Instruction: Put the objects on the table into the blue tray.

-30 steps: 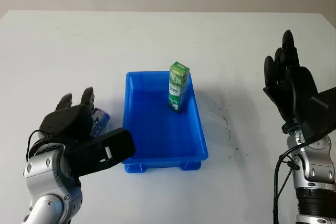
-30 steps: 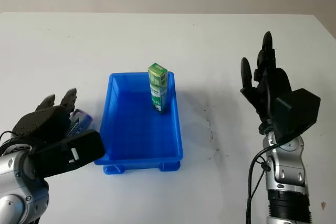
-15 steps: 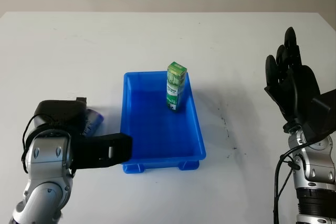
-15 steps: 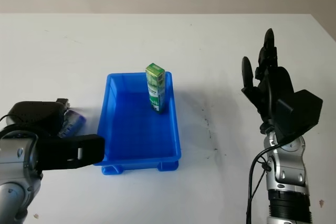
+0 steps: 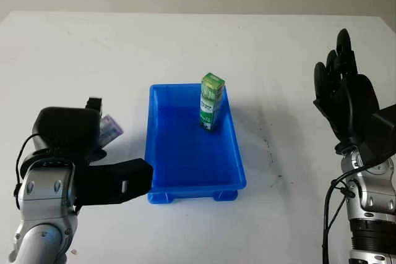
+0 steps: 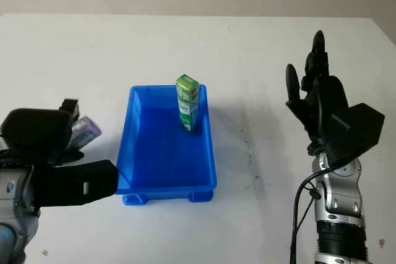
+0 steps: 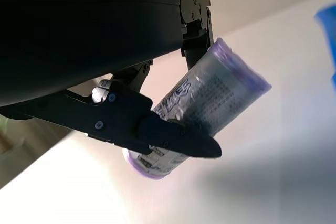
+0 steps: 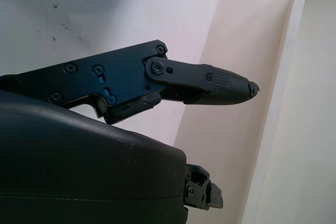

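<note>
The blue tray (image 5: 195,183) sits mid-table with a green and white carton (image 5: 210,100) standing upright at its far end. My left hand (image 5: 68,131) hovers left of the tray, shut on a purple-capped tube-shaped packet (image 5: 110,129). In the left wrist view the packet (image 7: 210,100) lies gripped between the black fingers (image 7: 173,137), lifted off the white table. My right hand (image 5: 343,100) is raised at the right of the table, open, well clear of the tray.
White tabletop (image 5: 185,47) stretches all around the tray. A few dark scuff marks (image 5: 267,146) lie to the right of the tray. The table's far edge meets a plain wall.
My left hand closed on the purple packet and raised it off the table, turning its back upward. The right hand stayed in place.
</note>
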Available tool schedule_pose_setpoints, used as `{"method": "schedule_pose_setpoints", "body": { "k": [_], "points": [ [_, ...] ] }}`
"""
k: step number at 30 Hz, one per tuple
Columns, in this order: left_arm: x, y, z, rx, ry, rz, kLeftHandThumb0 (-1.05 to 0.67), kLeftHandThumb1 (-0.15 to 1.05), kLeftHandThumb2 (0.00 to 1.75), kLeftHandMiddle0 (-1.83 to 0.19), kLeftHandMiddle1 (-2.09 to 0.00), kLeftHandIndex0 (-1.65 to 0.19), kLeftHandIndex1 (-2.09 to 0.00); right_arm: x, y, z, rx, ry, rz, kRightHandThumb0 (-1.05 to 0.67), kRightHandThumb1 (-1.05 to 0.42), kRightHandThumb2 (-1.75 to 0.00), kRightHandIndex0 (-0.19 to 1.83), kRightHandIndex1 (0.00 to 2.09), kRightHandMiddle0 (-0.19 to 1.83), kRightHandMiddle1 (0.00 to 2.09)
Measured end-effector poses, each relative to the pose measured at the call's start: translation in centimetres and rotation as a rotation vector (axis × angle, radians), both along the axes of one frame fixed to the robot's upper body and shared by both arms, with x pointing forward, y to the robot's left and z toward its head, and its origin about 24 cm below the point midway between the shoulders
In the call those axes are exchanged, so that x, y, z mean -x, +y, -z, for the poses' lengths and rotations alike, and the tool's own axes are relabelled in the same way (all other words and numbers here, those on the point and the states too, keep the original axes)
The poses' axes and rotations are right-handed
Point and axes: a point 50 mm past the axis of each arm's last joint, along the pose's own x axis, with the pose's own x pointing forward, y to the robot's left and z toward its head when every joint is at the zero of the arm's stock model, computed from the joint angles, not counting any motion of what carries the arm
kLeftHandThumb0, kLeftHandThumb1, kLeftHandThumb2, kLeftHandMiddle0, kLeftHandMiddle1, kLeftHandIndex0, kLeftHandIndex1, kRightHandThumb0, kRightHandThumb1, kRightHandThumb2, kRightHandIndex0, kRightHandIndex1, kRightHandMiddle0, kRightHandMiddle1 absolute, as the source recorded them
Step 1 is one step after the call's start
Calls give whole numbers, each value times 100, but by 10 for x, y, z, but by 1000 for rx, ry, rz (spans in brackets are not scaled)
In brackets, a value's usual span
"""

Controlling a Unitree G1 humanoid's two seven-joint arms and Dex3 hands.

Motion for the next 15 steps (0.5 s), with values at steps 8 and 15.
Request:
{"method": "schedule_pose_setpoints", "body": {
  "k": [8, 15],
  "points": [
    [-7, -4, -33, -32, -192, 117, -47, 105, 25, -70, -209, -23, -209, 1, -1, 0, -15, -4, -4, -76, -105, -50, -19, 0, -19, 0],
    [-11, -5, -47, -32, -325, 176, -49, 105, 24, -78, -209, -29, -209, 1, -2, 0, -17, -1, 0, -78, -105, -49, -19, 0, -19, 1]
  ]
}}
